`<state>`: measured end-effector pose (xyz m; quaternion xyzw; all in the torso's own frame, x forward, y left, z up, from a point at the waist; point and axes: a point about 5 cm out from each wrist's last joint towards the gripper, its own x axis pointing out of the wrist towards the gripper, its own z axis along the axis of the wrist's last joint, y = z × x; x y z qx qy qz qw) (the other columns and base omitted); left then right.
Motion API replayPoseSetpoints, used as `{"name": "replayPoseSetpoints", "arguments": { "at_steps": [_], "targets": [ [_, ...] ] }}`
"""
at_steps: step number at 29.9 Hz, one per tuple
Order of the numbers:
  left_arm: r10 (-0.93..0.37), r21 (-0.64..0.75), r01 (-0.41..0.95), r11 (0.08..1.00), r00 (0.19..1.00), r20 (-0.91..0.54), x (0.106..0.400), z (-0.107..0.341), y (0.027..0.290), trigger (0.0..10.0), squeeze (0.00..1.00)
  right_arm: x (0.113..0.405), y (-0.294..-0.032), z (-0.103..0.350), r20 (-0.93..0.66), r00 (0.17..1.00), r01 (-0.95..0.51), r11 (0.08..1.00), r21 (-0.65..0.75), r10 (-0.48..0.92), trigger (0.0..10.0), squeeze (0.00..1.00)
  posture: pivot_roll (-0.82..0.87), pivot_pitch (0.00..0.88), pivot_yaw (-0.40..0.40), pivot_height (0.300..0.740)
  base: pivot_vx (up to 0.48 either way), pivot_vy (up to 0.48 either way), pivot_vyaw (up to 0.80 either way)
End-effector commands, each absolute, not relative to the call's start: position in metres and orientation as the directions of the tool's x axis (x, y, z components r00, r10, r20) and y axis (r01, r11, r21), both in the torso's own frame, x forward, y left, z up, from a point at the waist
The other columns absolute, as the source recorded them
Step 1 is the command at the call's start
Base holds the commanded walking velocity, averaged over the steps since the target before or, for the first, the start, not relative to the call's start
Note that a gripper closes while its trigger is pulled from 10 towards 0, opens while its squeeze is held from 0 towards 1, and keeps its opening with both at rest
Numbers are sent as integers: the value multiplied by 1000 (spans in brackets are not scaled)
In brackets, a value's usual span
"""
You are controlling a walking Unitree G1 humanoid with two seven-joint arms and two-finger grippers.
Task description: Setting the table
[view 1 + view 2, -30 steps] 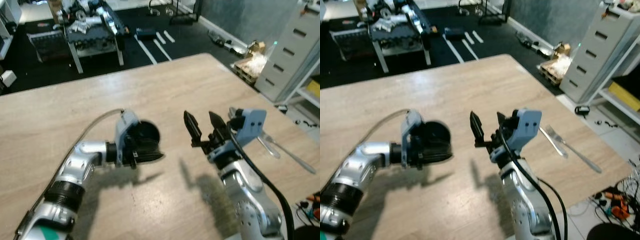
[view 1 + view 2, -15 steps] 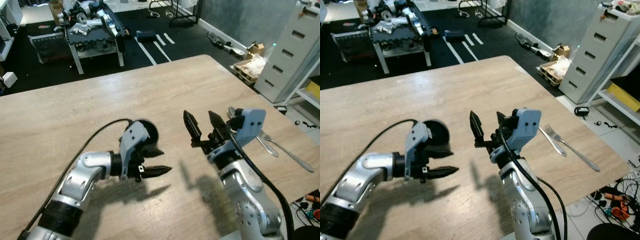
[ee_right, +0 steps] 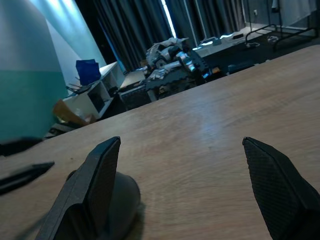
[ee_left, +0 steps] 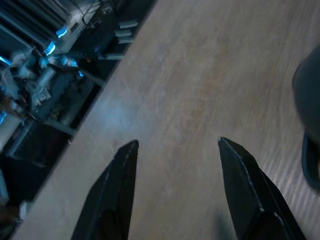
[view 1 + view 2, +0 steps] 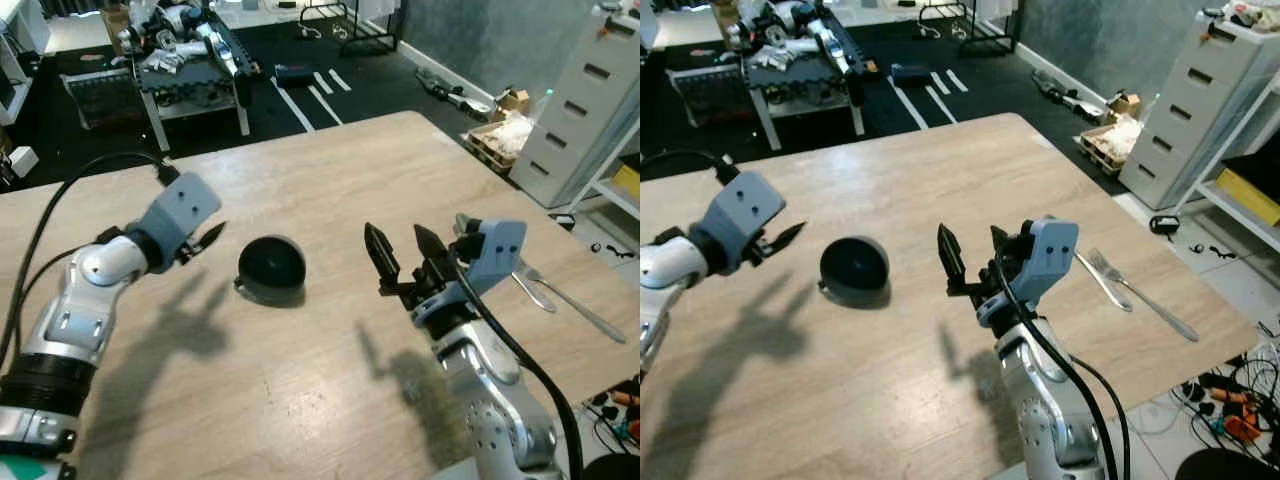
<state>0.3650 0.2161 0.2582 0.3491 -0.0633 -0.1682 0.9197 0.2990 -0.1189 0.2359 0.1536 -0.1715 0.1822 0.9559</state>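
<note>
A dark upturned bowl (image 5: pixel 271 269) is sitting alone mid-desk (image 5: pixel 330 180), with bare wood lying all around it. The left gripper (image 5: pixel 205 238) is hanging just beside it, fingers parted; the right gripper (image 5: pixel 400 257) is standing near its other side, fingers spread. A fork (image 5: pixel 573 297) and spoon (image 5: pixel 529 289) are lying well apart by the desk's right edge.

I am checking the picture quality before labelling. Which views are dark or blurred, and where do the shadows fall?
Left eye view: sharp and evenly lit; soft shadows of both arms lie on the table near the dark bowl. Left wrist view: dim, the bowl edge blurred beside the open left claw. Right wrist view: dim and bluish, with the right claw fingers out of focus.
</note>
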Motion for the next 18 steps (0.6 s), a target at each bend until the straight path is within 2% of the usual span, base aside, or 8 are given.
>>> {"name": "replayPoseSetpoints", "arguments": {
  "at_steps": [1, 2, 5, 7, 10, 12, 14, 18],
  "targets": [
    [-386, 630, 322, 707, 922, -38, 367, 252, 215, 10000, 0, 298, -120, 234, 381, 877, -396, 890, 227, 293, 10000, 0, 50, 175, 117, 740, 0, 0, 0],
    [-412, 558, 354, 751, 911, -24, 371, 250, 213, 10000, 0, 297, -120, 233, 379, 879, -392, 891, 228, 289, 10000, 0, 40, 182, 121, 740, 0, 0, 0],
    [-426, 544, 346, 764, 905, 22, 373, 256, 210, 10000, 0, 296, -120, 233, 379, 879, -391, 892, 228, 288, 10000, 0, 35, 184, 124, 740, 0, 0, 0],
    [-375, 566, 239, 789, 917, 136, 376, 271, 209, 10000, 0, 295, -121, 232, 379, 881, -386, 894, 229, 283, 10000, 0, 34, 188, 130, 740, 0, 0, 0],
    [-368, 578, 178, 796, 901, 229, 375, 281, 205, 10000, 0, 294, -122, 232, 378, 883, -380, 896, 231, 277, 10000, 0, 34, 194, 127, 740, 0, 0, 0],
    [-417, 573, 220, 790, 877, 239, 371, 282, 199, 10000, 0, 294, -122, 232, 377, 884, -378, 896, 232, 275, 10000, 0, 34, 196, 126, 740, 0, 0, 0],
    [-593, 564, 426, 707, 792, 145, 359, 271, 181, 10000, 0, 294, -122, 231, 374, 885, -379, 896, 232, 277, 10000, 0, 34, 196, 126, 740, 0, 0, 0],
    [-671, 558, 539, 632, 740, 45, 350, 260, 176, 10000, 0, 294, -121, 231, 373, 885, -380, 895, 232, 280, 10000, 0, 34, 196, 126, 740, 0, 0, 0]
  ]
}}
